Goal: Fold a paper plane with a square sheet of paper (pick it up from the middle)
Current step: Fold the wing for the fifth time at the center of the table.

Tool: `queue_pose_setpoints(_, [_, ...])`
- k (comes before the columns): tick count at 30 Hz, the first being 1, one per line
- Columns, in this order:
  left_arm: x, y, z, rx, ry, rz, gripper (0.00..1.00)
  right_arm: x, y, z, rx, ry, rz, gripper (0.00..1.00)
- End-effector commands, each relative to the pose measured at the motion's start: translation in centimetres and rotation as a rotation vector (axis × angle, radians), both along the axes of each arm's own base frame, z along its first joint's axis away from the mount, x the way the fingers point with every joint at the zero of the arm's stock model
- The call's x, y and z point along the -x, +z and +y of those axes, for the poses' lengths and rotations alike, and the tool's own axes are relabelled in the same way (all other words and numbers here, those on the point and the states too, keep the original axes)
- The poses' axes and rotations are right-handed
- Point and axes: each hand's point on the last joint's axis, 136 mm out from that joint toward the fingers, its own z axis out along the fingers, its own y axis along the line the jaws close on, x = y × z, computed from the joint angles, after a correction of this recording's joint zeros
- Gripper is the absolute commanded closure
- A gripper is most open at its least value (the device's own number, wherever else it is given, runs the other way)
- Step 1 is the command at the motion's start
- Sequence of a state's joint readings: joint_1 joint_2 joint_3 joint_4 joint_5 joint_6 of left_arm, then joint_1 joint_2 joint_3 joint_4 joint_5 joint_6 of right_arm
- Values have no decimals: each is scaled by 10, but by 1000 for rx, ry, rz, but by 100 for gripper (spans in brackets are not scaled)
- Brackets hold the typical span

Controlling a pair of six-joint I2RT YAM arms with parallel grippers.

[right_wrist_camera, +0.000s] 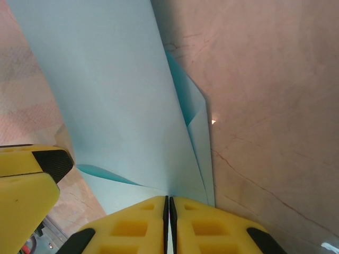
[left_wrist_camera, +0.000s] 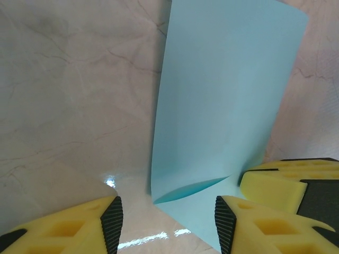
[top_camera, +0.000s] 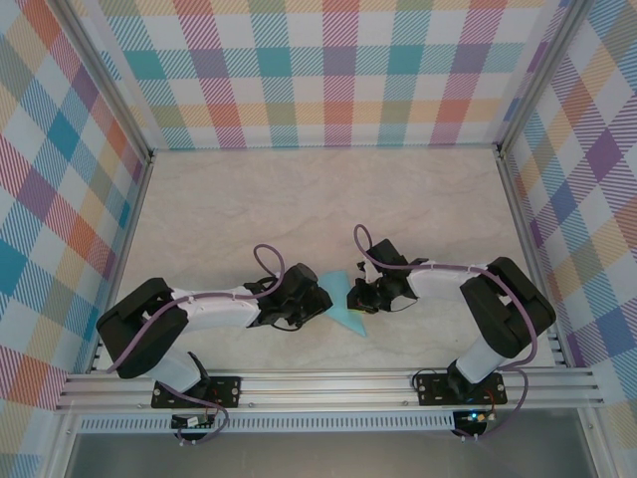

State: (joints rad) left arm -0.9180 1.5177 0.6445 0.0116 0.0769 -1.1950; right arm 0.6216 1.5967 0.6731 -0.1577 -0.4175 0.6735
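Between my two arms on the table (top_camera: 299,189), the half-folded sheet of paper (left_wrist_camera: 222,95) rises curled; my right gripper (right_wrist_camera: 168,209) pinches its edge, and my left gripper (left_wrist_camera: 168,225) gapes at its corner.

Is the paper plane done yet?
Not yet. Done: the paper already has folds, with layers stacked along one edge. In hand: the right gripper is shut on it, and the left gripper is open near its corner. Left: it isn't a slim pointed dart yet, so it probably needs more folds.
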Motion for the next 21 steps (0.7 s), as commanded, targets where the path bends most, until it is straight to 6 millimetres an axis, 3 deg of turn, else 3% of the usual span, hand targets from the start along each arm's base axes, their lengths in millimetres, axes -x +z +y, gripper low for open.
queue_pose_setpoints(1, [2, -4, -13, 43, -6, 2, 52, 5, -8, -11, 37, -28, 24, 87])
queue_pose_setpoints(5, [1, -3, -21, 69, -19, 0, 60, 6, -8, -12, 33, -31, 21, 87])
queue_pose_setpoints(21, [-5, 12, -27, 98, -23, -62, 66, 6, -6, -10, 13, -36, 18, 87])
